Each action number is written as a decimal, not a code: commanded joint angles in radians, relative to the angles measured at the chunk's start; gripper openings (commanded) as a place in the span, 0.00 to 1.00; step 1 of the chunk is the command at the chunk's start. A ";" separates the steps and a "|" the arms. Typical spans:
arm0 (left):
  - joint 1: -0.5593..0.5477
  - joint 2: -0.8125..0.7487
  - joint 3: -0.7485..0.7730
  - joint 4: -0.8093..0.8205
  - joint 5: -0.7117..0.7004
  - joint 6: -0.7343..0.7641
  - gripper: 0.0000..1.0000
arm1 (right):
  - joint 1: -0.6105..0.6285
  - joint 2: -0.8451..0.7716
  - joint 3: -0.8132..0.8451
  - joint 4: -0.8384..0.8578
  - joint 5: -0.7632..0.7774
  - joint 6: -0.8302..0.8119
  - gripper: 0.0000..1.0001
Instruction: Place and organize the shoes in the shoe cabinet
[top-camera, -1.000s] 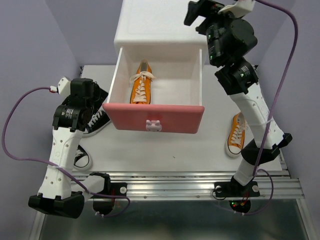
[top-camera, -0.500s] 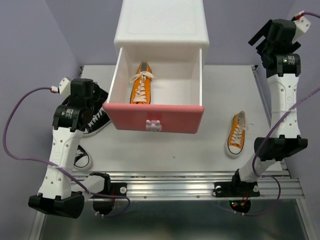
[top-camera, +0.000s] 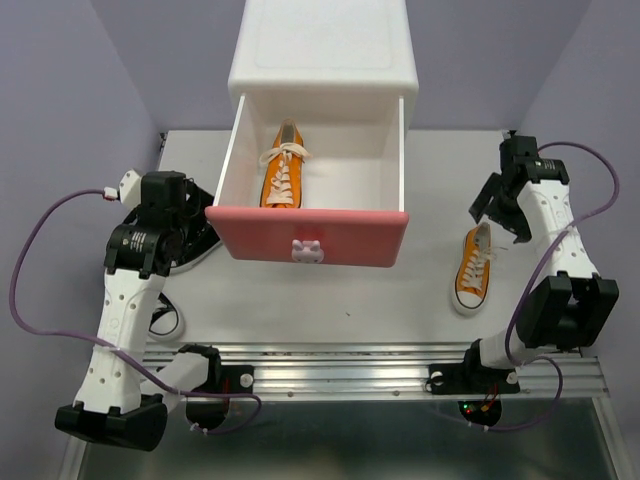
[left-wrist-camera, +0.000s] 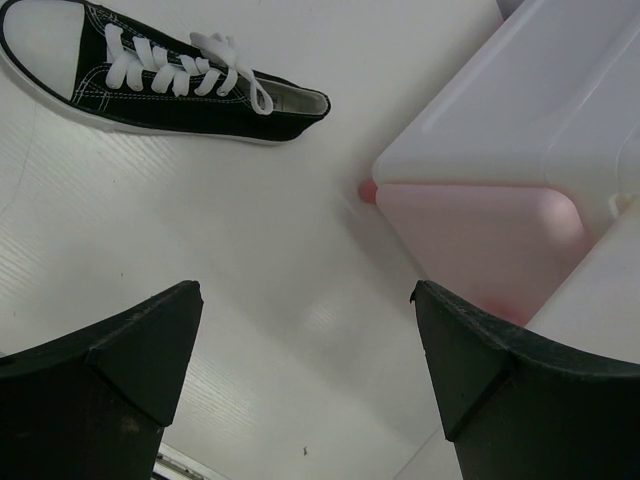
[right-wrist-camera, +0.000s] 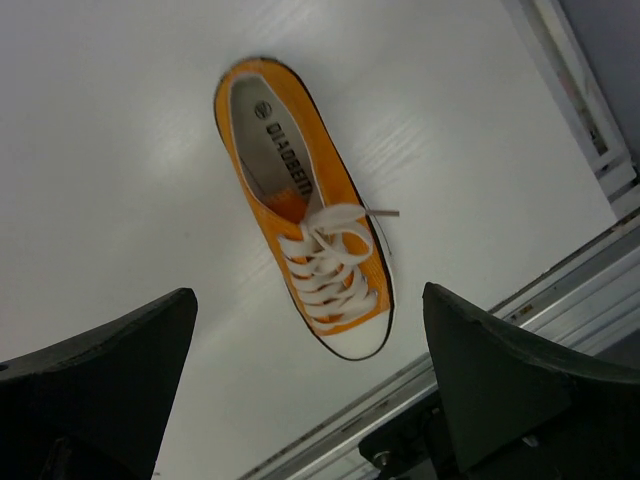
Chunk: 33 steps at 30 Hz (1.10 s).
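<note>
Top view: the shoe cabinet (top-camera: 320, 60) stands at upper centre of the table (top-camera: 400, 300), its upper drawer (top-camera: 308, 240) pulled open, with one orange shoe (top-camera: 283, 170) lying in its left half. The right arm, a second ago high over the cabinet, now sits lower at the right of the frame. Its right gripper (right-wrist-camera: 308, 295), fingers apart, hovers over the second orange shoe (top-camera: 474, 268) on the table, probably so the orange pair can be completed. The left arm has hardly shifted; the left gripper (left-wrist-camera: 305, 290), fingers apart and holding nothing, hangs over bare table beside the cabinet's corner.

Hidden: the open drawer covers the lower one. The left arm largely covers both black shoes (top-camera: 200, 238), though the left wrist view shows one whole, upper left.
</note>
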<state>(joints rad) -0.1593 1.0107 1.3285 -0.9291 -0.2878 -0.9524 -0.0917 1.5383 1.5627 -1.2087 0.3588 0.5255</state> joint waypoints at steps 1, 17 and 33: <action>0.006 -0.038 -0.018 0.013 0.001 -0.003 0.99 | -0.019 -0.110 -0.157 0.043 -0.101 -0.045 1.00; 0.007 0.008 -0.003 0.012 0.012 0.026 0.99 | -0.037 -0.069 -0.392 0.271 -0.183 -0.174 1.00; 0.006 0.040 0.008 0.019 0.010 0.037 0.99 | -0.056 -0.018 -0.478 0.330 -0.135 -0.170 0.84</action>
<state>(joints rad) -0.1593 1.0481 1.3167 -0.9245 -0.2649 -0.9352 -0.1368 1.5139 1.1034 -0.9207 0.1947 0.3656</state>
